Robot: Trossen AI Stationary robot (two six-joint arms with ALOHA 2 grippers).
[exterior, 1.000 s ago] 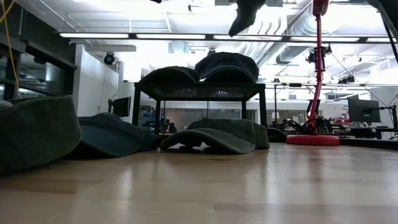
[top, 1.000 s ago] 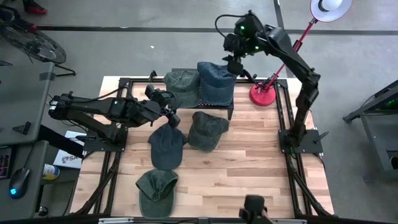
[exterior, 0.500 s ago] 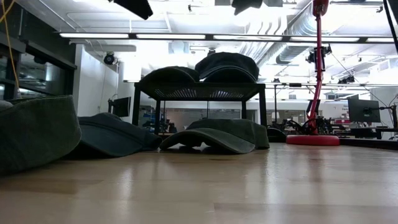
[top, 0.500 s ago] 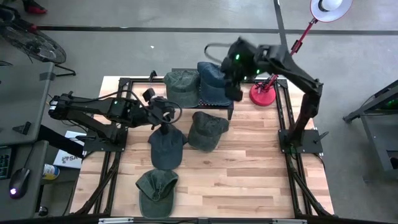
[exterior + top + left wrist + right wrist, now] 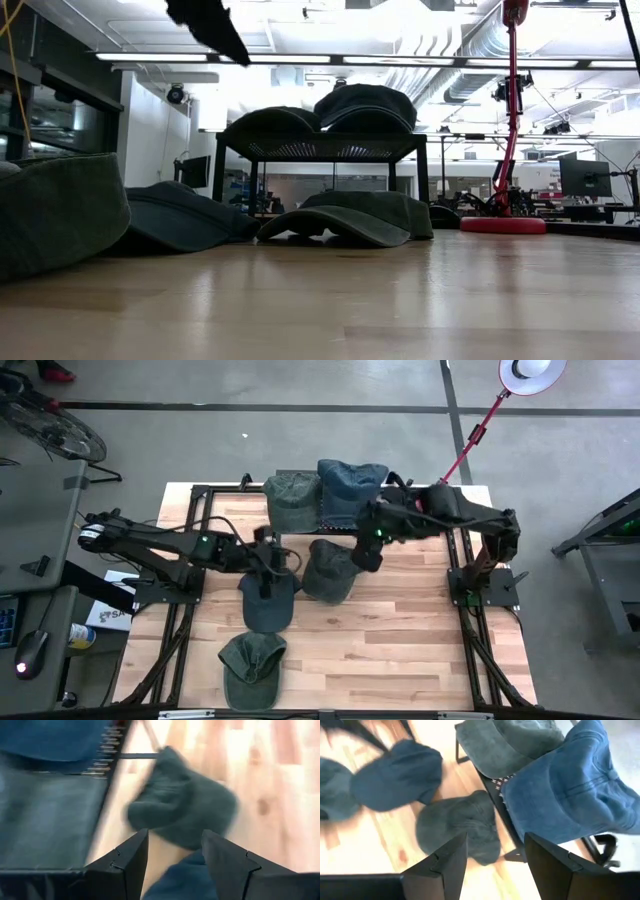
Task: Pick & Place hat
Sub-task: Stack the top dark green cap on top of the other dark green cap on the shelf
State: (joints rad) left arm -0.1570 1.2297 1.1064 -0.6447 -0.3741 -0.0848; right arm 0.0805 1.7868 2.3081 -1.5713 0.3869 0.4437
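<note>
Three hats lie crown up on the wooden table: a dark blue one (image 5: 268,600), a grey-green one (image 5: 333,570) and a green one (image 5: 250,668) near the front edge. A green hat (image 5: 290,500) and a blue hat (image 5: 348,488) sit on the black rack (image 5: 322,532) at the far side. My left gripper (image 5: 274,567) hangs open above the dark blue hat's far end (image 5: 182,881). My right gripper (image 5: 368,552) hangs open above the table at the grey-green hat's (image 5: 457,832) right side, just in front of the rack.
A red lamp stands at the far right, with its base (image 5: 503,224) on the table and its pole (image 5: 465,445) slanting up. The black frame rails (image 5: 458,550) run along both table sides. Bare wood lies on the near right (image 5: 400,650).
My right gripper has swung from above the rack's far side toward the near edge, rolling as it went, and now hangs over the table beside the grey-green hat. My left gripper has come down toward the dark blue hat and has turned. No hat has moved.
</note>
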